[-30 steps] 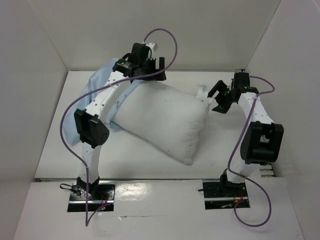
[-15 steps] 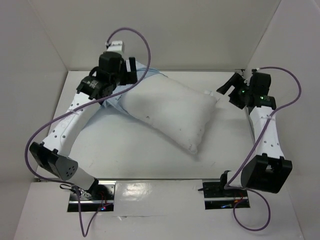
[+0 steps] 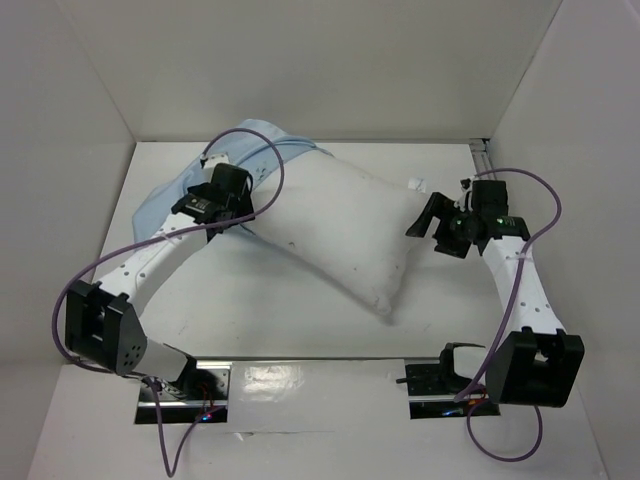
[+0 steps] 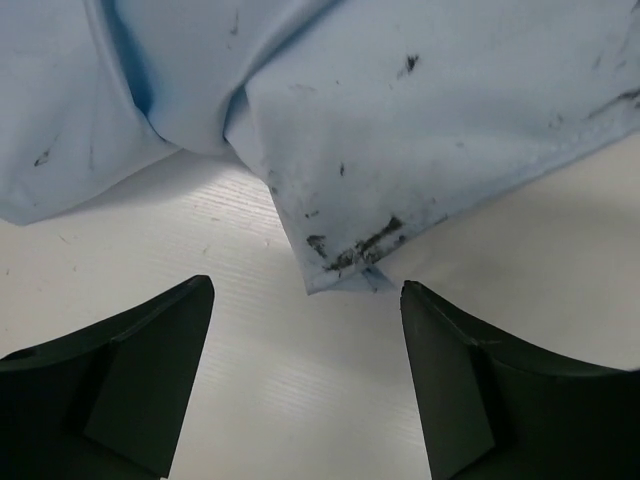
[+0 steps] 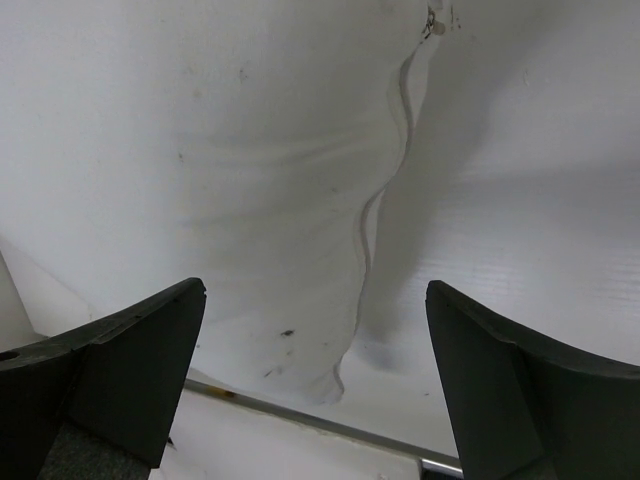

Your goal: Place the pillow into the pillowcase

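Note:
The plump white pillow (image 3: 340,235) lies slantwise in the middle of the table, its small tag (image 3: 415,183) at the right end. The light blue pillowcase (image 3: 170,195) lies crumpled behind and left of it, partly under its left end. My left gripper (image 3: 238,208) is open and empty, over the table at the pillow's left end. In the left wrist view the gripper (image 4: 305,380) faces a stained corner of the pillowcase (image 4: 350,250). My right gripper (image 3: 425,222) is open and empty beside the pillow's right end. In the right wrist view the gripper (image 5: 315,385) faces the pillow's seamed edge (image 5: 280,200).
White walls enclose the table at the back and on both sides. A metal rail (image 3: 320,362) runs along the near edge between the arm bases. Purple cables loop from both wrists.
My left gripper has come forward and down from the back left to the pillow's left end. My right gripper has moved forward toward the pillow's right end. More pillowcase shows.

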`<state>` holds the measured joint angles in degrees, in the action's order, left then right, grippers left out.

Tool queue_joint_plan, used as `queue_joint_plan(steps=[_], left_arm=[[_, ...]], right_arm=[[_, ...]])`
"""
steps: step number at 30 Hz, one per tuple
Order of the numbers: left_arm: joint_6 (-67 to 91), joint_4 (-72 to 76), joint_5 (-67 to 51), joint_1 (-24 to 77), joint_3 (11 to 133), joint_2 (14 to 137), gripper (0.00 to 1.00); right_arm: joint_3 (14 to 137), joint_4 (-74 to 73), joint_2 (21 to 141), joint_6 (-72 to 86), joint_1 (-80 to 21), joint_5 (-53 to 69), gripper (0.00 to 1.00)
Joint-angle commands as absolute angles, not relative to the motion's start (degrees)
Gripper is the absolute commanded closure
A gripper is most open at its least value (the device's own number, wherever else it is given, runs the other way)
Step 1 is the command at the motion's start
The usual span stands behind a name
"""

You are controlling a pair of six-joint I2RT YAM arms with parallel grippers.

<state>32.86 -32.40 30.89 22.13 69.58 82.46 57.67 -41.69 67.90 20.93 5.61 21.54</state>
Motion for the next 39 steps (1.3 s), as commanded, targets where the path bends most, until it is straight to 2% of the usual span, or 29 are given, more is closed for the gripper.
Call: queue_joint_plan(steps=[1,4,9,11,12,13,14,18,19,21,22,25,26,29,31,33,36,39], left_arm=[[37.35,-27.78,33.05,19.87,68.99,82.00,0.11],[36.04,-24.80,30.16,18.55,68.99,84.81,0.14],[35.42,-24.79,28.65,17.14,72.15,88.59,0.32],[34.64,-24.79,27.78,17.14,72.69,89.30,0.53],[33.58,-24.79,27.08,17.14,73.38,89.30,0.78],[33.57,-24.79,26.20,17.14,73.39,89.30,0.91],[32.79,-24.79,25.58,17.14,74.08,89.30,1.00],[29.27,-24.79,20.75,17.14,76.63,89.30,1.00],[28.48,-24.79,19.35,17.14,76.64,89.30,1.00],[26.29,-24.79,15.04,17.92,77.95,89.30,1.00],[23.84,-24.26,11.20,18.45,78.65,89.82,1.00],[21.63,-24.95,5.30,20.74,83.83,91.57,1.00],[21.62,-24.96,0.14,21.96,87.85,92.28,1.00],[21.62,-26.27,-10.41,23.90,97.00,96.92,1.00],[21.62,-30.29,-14.04,26.10,111.83,100.62,1.00],[23.46,-33.82,-17.73,28.81,127.52,106.57,1.00],[26.70,-33.84,-24.23,31.81,136.39,110.38,1.00],[28.91,-28.06,-29.51,35.59,131.51,110.39,1.00]], right_arm=[[57.30,-42.45,65.92,19.42,5.63,23.11,0.01],[56.78,-41.92,67.06,19.42,5.63,24.43,0.01],[55.63,-40.08,67.59,18.90,5.63,27.68,0.00],[53.10,-37.29,68.11,19.51,5.63,30.84,0.00],[52.22,-35.87,68.12,20.38,4.93,33.29,0.00],[51.60,-34.73,68.90,21.35,4.92,34.35,0.00],[51.07,-32.02,70.04,22.05,3.36,35.41,0.00],[46.77,-20.07,70.58,27.67,-0.52,37.79,0.00],[45.89,-17.08,70.58,29.25,-1.05,38.49,0.03],[44.74,-8.38,72.59,32.77,-1.85,40.51,0.13],[44.74,-6.00,73.47,34.70,-2.54,40.52,0.38],[47.88,-0.45,77.68,35.95,-3.08,41.13,0.86],[50.16,-0.44,79.52,36.47,-3.08,41.13,1.00],[63.33,-2.63,80.94,36.47,-3.08,39.39,1.00],[74.72,-5.88,80.95,36.47,-3.08,38.59,1.00],[80.91,-8.07,79.90,36.47,-3.08,37.36,1.00],[80.08,-9.48,77.53,35.95,-5.97,33.76,1.00],[71.22,-10.19,75.41,35.95,-10.45,30.51,1.00]])
